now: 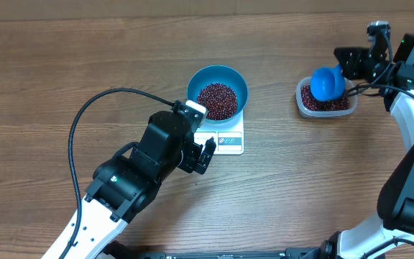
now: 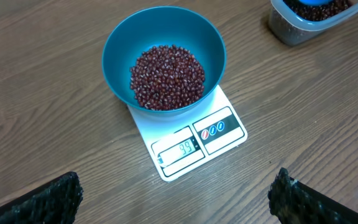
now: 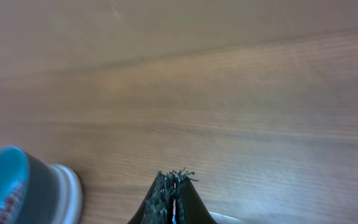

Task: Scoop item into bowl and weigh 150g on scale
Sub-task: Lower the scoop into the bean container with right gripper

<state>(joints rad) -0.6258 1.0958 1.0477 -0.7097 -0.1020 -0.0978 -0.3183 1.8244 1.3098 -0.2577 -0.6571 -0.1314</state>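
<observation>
Your left gripper (image 2: 176, 205) is hanging closest to the lens, just in front of the scale (image 2: 157, 127). Its fingertips (image 2: 55, 196) are standing fully released, one in each bottom corner of the left wrist view, grasping nothing. You are looking between them at the white scale lying flat on the wooden table (image 1: 49, 57), its display (image 2: 180, 149) facing that gripper and showing 99. You are seeing the blue bowl (image 2: 120, 56) sitting upright on the far part of the scale, overhanging its edges. The beans (image 2: 166, 78) are lying in a loose dark red-brown heap across the bowl's bottom, well below the rim. Off to the robot's right, well apart from the scale, a clear plastic container (image 1: 325, 104) is resting on the table and holding more of the beans. Your right gripper (image 3: 174, 196) is hanging by the far right corner of that container, and its fingers (image 3: 191, 208) are pressing tightly together. A thin sliver of light blue is showing between them in the right wrist view. From overhead, the blue scoop (image 1: 327, 83) is hanging over the container with its cup above the beans there and its handle running toward those clenched fingers, so you are gripping the scoop. Whether the cup is carrying any beans, you cannot tell.
</observation>
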